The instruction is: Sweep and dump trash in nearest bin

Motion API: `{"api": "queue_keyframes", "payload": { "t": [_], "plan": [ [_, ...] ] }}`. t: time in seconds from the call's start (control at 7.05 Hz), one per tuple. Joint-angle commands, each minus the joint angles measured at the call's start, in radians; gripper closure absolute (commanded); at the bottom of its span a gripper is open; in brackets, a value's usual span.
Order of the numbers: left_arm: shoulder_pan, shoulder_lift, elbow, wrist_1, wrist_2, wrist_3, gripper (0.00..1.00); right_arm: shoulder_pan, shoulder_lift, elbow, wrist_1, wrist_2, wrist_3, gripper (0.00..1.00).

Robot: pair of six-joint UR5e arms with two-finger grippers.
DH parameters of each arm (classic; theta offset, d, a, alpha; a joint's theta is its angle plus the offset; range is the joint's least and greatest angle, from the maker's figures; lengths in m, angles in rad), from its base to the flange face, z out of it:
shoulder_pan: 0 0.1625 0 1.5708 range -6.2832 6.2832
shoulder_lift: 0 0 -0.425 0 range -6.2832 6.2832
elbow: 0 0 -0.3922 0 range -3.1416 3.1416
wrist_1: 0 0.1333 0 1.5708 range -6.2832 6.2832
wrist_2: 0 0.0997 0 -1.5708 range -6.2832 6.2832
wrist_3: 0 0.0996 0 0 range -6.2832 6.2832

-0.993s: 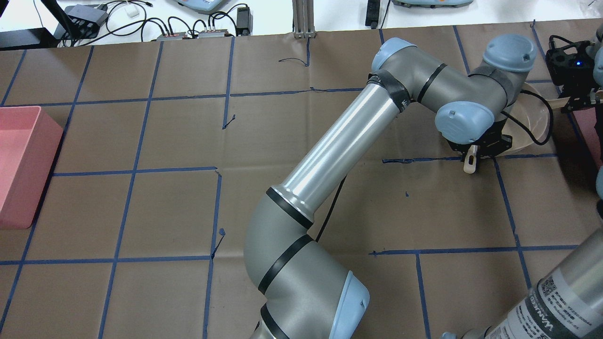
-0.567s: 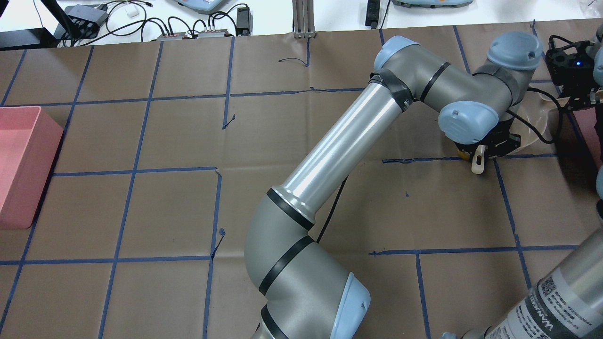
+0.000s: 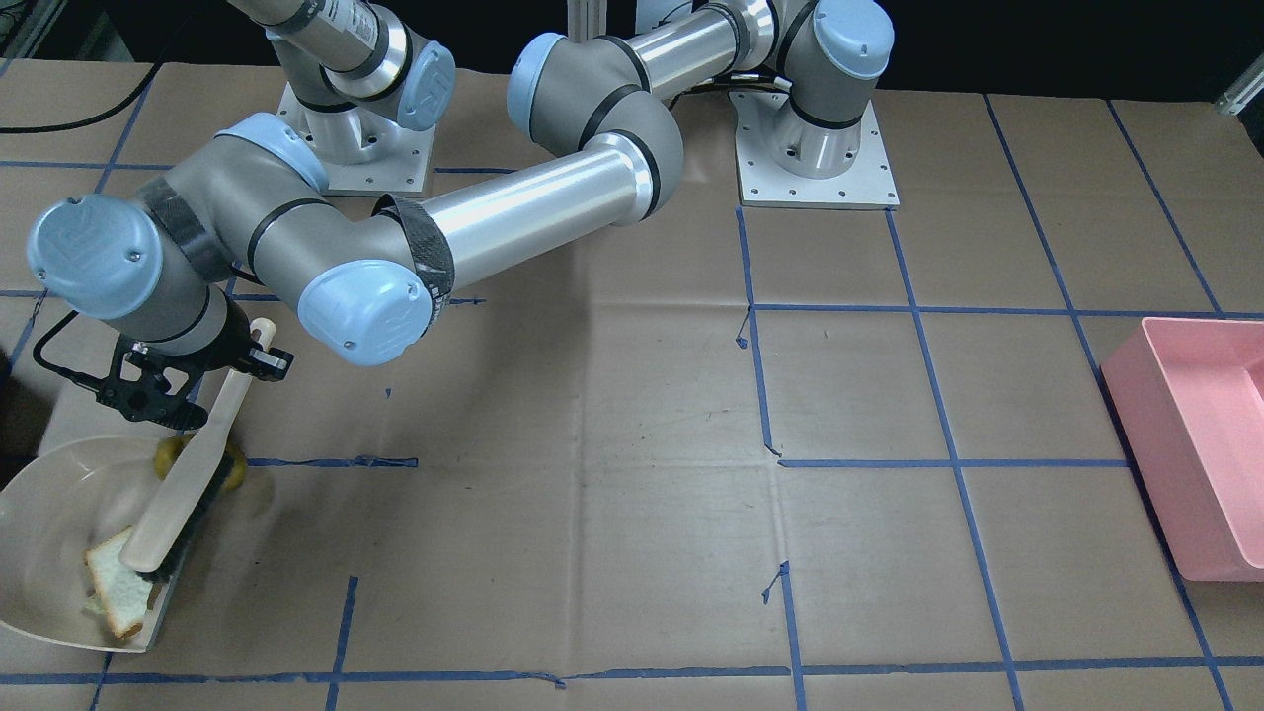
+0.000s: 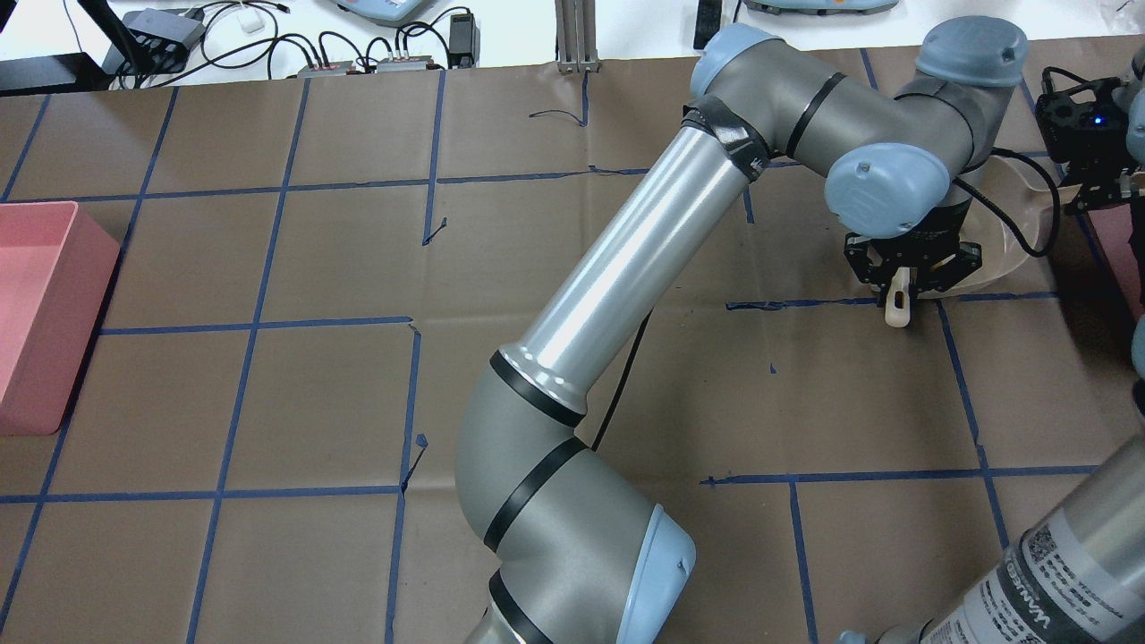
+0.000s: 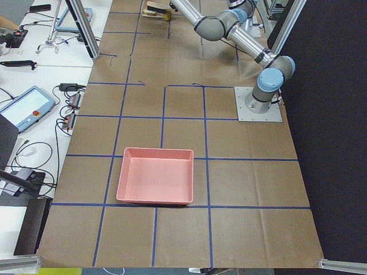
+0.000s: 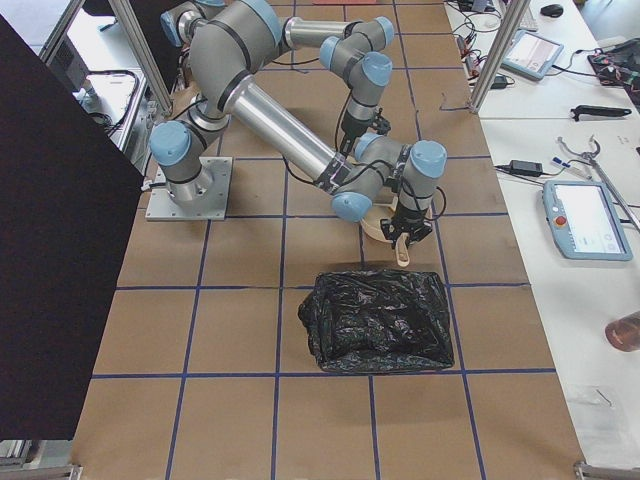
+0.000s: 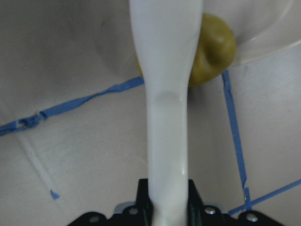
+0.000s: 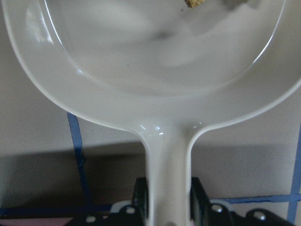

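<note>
Left pincer (image 7: 167, 209) clenched on brush (image 7: 167, 117) handle; bristles set at dustpan (image 3: 39, 513) mouth. Right pincer (image 8: 167, 195) clamped on dustpan handle. Potato-like lump (image 7: 214, 49) seen behind brush, at pan rim. White bread slice (image 3: 112, 581) lain inside pan, near surface's right end.

We are watching the left arm (image 4: 626, 259) swing in the overhead view. Its upper joints are shifting toward the far edge of the table (image 4: 268, 268), and its wrist is drawing back with them. The left gripper (image 4: 898, 279), mostly hidden under the wrist a second ago, is now showing its black body, clamped on the brush (image 4: 895, 309). The brush's handle end, leaning to the view's right a moment ago, is swinging back to point straight down the view. More of the dustpan (image 4: 1029, 215) rim is coming clear.
</note>
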Motion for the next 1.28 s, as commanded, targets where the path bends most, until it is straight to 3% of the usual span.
{"api": "queue_keyframes", "payload": {
  "t": [0.0,0.28,0.71,0.85,1.13],
  "plan": [
    [0.004,-0.032,0.064,-0.069,-0.001,-0.069,0.99,0.006,0.000,0.000,0.005,0.005,-0.007,0.97],
    [0.030,-0.078,0.178,-0.167,0.000,-0.131,0.99,0.009,0.002,0.002,0.005,0.005,-0.007,0.97],
    [0.025,-0.269,0.512,-0.255,-0.012,-0.248,0.99,0.009,0.003,0.002,0.006,0.003,-0.019,0.97],
    [0.024,-0.273,0.528,-0.263,-0.059,-0.256,0.99,0.009,0.005,0.002,0.006,0.005,-0.020,0.97],
    [0.018,-0.273,0.498,-0.263,-0.066,-0.279,0.99,0.009,0.005,0.002,0.006,0.005,-0.033,0.97]
  ]
}}
